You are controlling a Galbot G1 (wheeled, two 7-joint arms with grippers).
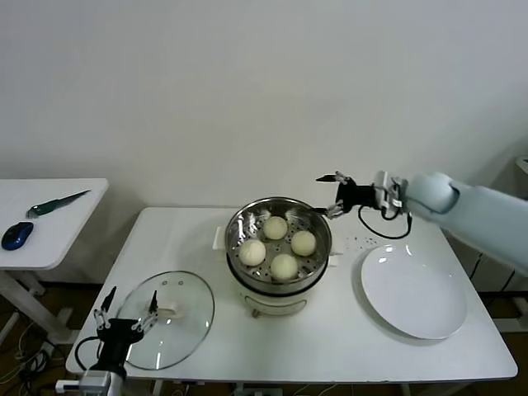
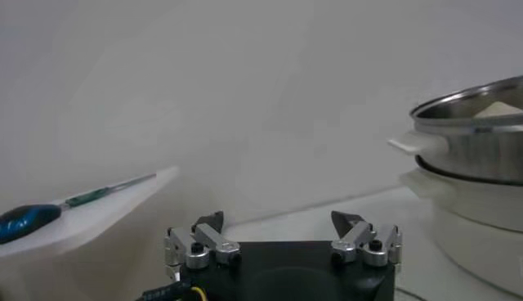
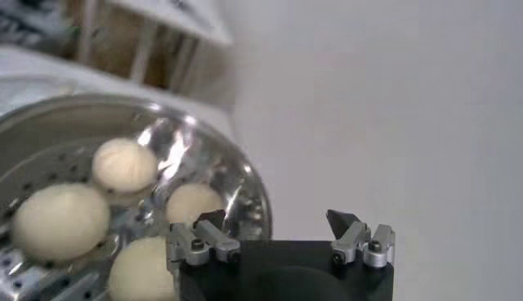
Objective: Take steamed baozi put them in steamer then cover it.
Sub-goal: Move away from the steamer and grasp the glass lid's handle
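Head view: white tabletop point(image 1: 330, 330) against a plain wall; four cream pleated buns point(image 1: 279, 246) sit in the shiny steel steamer basket point(image 1: 318, 221), clear glass lid point(image 1: 186, 326) and flat white plate point(image 1: 412, 290) alongside. Left wrist view: left gripper point(image 2: 282, 222) gapes wide, empty. Right wrist view: right gripper point(image 3: 278, 221) spread wide beside the basket's rim.

The right claw point(image 3: 279, 226) is open, with its two fingertips point(image 3: 209, 221) well apart and nothing between them. Beyond it is the shiny steamer point(image 3: 249, 184), seen from above its rim. Four steamed baozi point(image 3: 124, 163) lie on the perforated bottom, close together. The claw is just outside the rim, before a pale wall.
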